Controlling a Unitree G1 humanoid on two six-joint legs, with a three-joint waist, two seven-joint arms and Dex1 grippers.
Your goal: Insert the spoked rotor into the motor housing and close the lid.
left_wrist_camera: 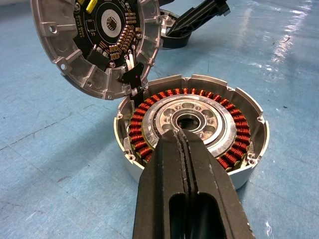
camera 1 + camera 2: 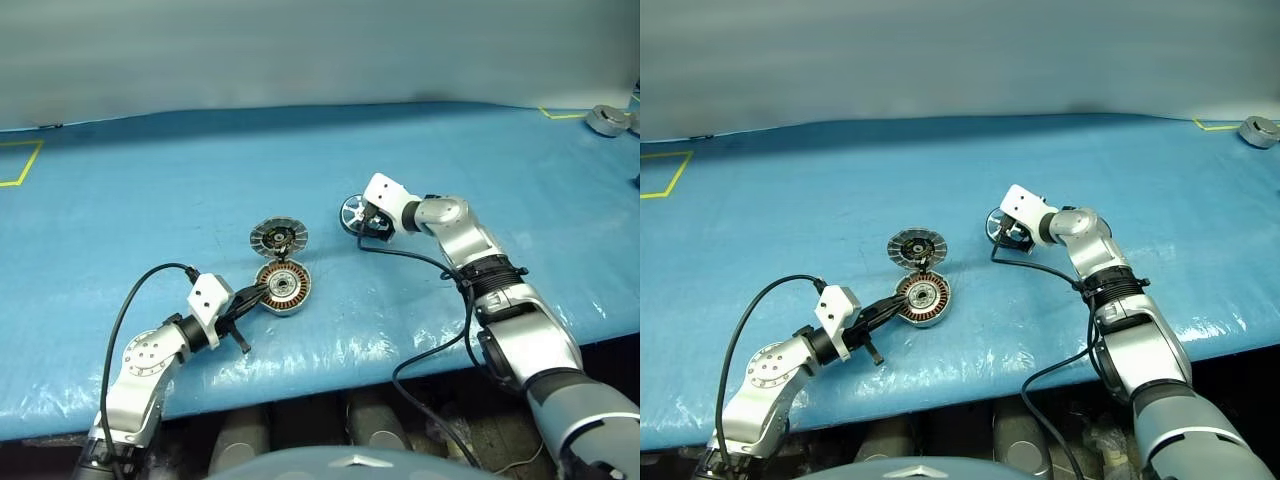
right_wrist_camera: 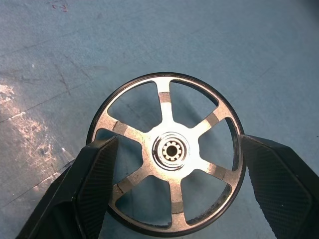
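On a blue table [image 2: 120,200], the right hand [image 3: 172,174] straddles the rotor [image 3: 167,154], fingers [image 3: 94,184] wide beside its rim, not yet gripping. The closed left hand [image 1: 187,149] rests at the housing [image 2: 284,287], left and nearer; the lid [image 2: 278,237] stands open behind it. Best to close squarely on the rim.

Left end effector [image 1: 187,144] hides housing's [image 1: 249,164] near rim; lid [image 1: 75,50] top cropped; far-corner grey part [image 2: 608,120] too small to identify.

Open motor housing [image 2: 284,287] with copper windings, flat on blue table [image 2: 150,200]. Ribbed lid [image 2: 278,237] tilted up just behind it. Black-rimmed spoked rotor [image 2: 353,212] well to the housing's right.
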